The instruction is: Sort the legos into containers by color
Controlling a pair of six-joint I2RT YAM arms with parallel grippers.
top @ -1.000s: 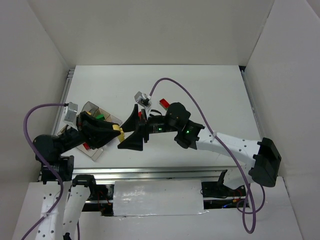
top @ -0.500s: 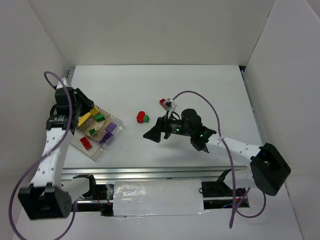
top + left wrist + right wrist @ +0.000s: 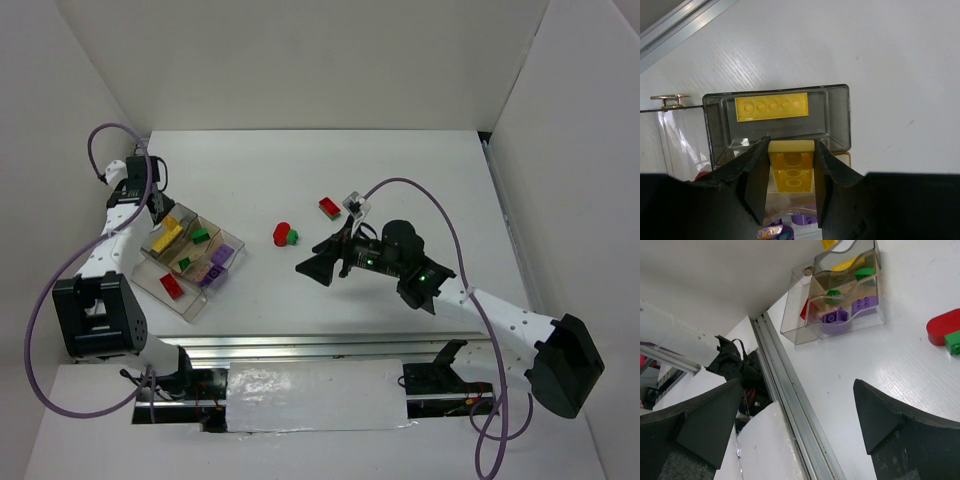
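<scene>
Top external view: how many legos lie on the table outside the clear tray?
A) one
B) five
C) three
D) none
C: a red rounded lego and a green lego lie close together, and a red rectangular lego lies apart from them, farther back. All the other legos are inside the tray, except a yellow one held in the left gripper.

Tray [image 3: 840,116] ahead of the left gripper [image 3: 791,152] jaws: clear smoke-tinted plastic, glossy, reflective walls. Yellow bricks [image 3: 771,107] in it: smooth, glossy plastic. Jaws: matt black, plastic by appearance. Bench [image 3: 875,55]: white, matt, finely grained. Rail [image 3: 680,22] beyond: brushed metal.
</scene>
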